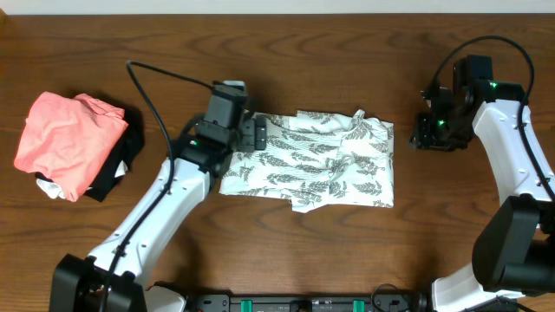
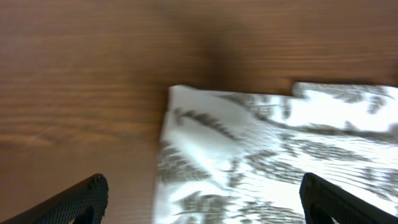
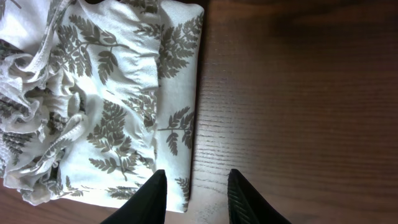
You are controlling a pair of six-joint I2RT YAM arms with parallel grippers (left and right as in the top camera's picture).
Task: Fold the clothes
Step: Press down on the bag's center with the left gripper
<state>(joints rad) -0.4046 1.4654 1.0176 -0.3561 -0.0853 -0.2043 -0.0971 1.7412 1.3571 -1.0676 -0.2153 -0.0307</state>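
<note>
The clothes [image 1: 312, 160] are found at mid-table [image 1: 286, 52], laid as a flat, roughly rectangular bundle. The long axis is set left to right across the table. Some bunching is noted along the far edge towards the right corner, and a flap is seen poking out of the near edge. The fold is judged to be partly done, not tidy.

The left gripper [image 1: 253, 134] is placed over the bundle's far left corner. In the left wrist view its fingers [image 2: 81, 200] are spread wide, with the fabric corner lying ahead of them and between them. Nothing is gripped.

The right gripper [image 1: 427, 132] is held off the right-hand edge, near the fabric but apart from it. In the right wrist view its jaws are parted a little, with mostly bare wood between them and the folded edge lying just to one side. Nothing is pinched.

Key relation: the bundle is stretched rightward from the left gripper, so the left arm is judged the nearer. The left gripper's next move would be to the bundle's middle, near the flap.

No containers are noted. A salmon-pink garment [image 1: 65, 139] is piled on a black cloth [image 1: 121, 169] at the far left, well apart from the work.
</note>
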